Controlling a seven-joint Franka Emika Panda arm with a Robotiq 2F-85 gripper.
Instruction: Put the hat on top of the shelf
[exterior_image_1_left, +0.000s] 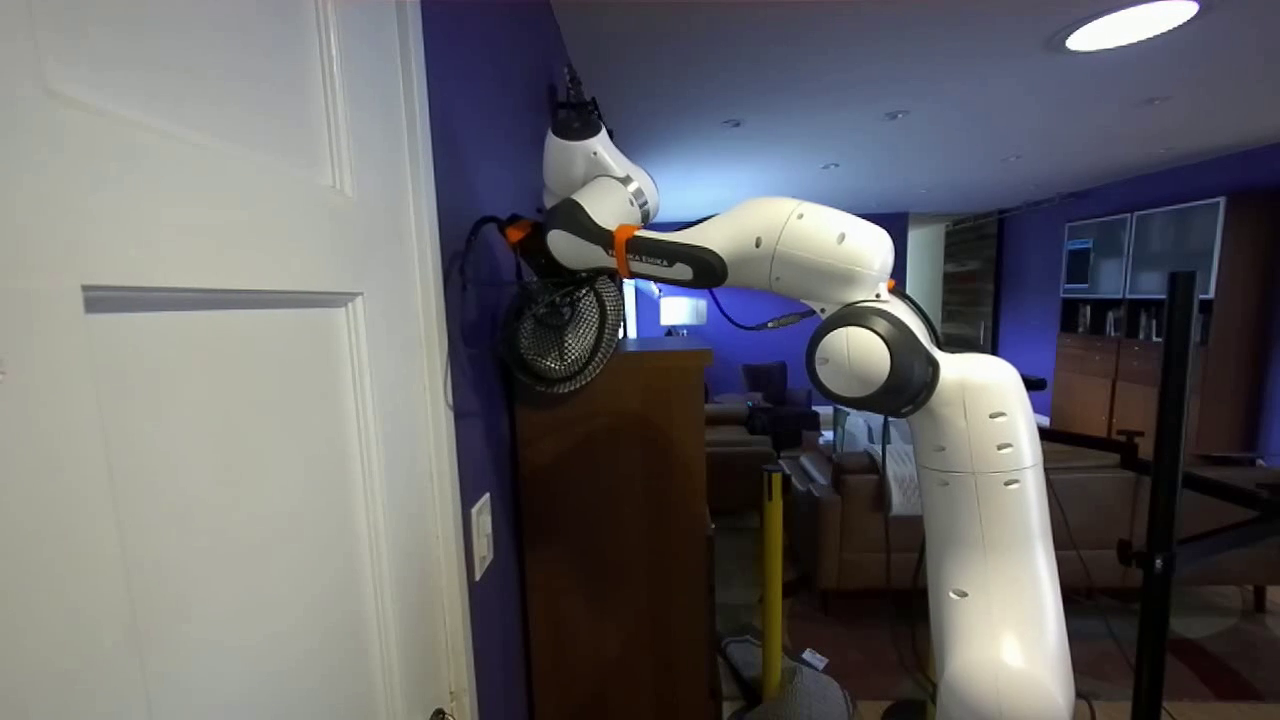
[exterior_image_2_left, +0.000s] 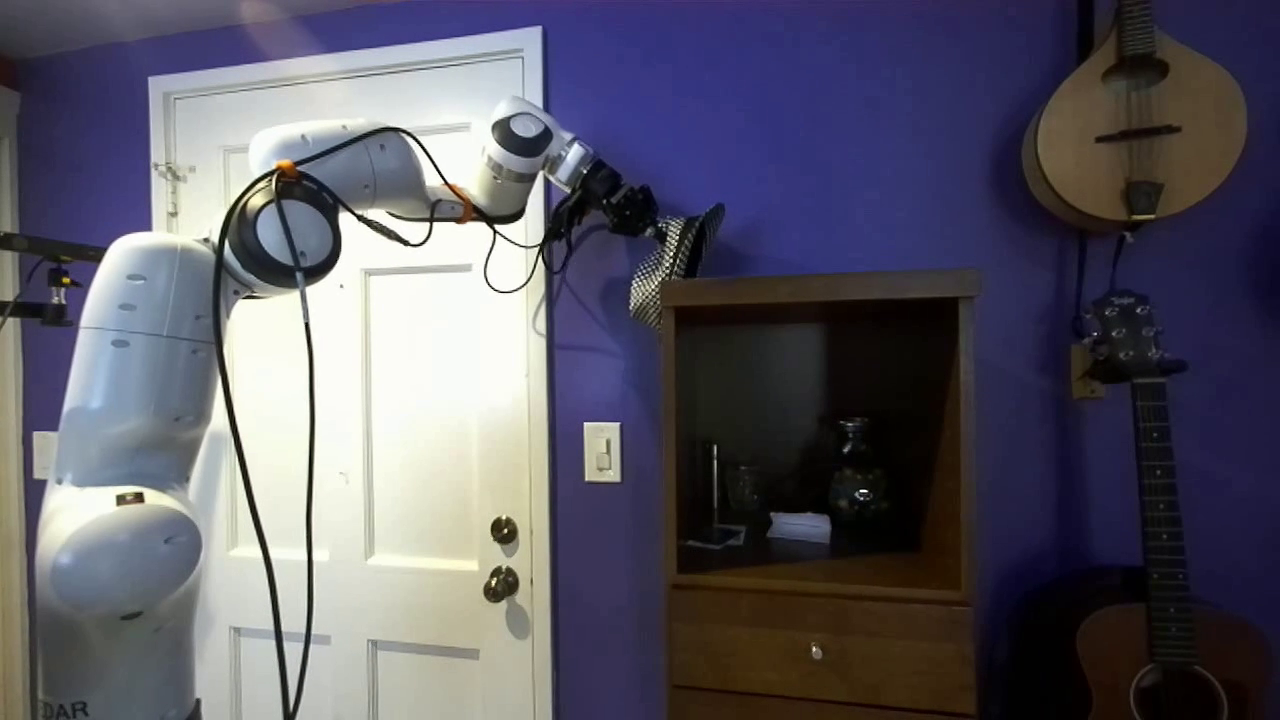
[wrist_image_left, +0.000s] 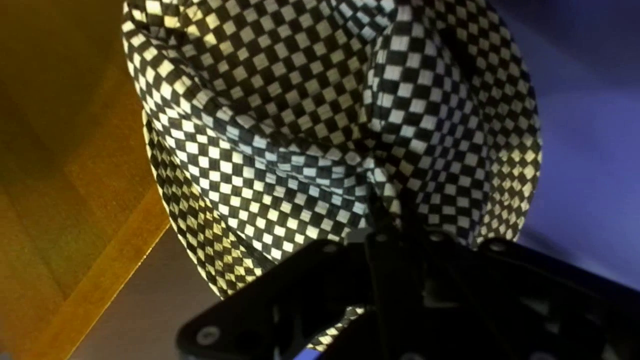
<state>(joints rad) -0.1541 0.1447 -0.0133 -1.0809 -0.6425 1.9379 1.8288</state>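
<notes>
The hat is black-and-white checkered, with a brim, and shows in both exterior views (exterior_image_1_left: 562, 345) (exterior_image_2_left: 655, 280) and fills much of the wrist view (wrist_image_left: 280, 75). It hangs tilted at the door-side top edge of the shelf, its lower part below the level of the top. The shelf is a dark brown wooden cabinet with a flat top (exterior_image_1_left: 615, 540) (exterior_image_2_left: 820, 288). Brown wood at the left of the wrist view (wrist_image_left: 105, 150) appears to be the shelf. My gripper (wrist_image_left: 390, 210) is shut on the pinched hat fabric. I cannot tell whether hat and shelf touch.
A purple wall (exterior_image_2_left: 820, 130) stands close behind the shelf, with a white door (exterior_image_2_left: 420, 400) beside it. A mandolin-like instrument (exterior_image_2_left: 1140, 120) and a guitar (exterior_image_2_left: 1150, 500) are right of the shelf. Cables (exterior_image_2_left: 310, 450) hang from the arm.
</notes>
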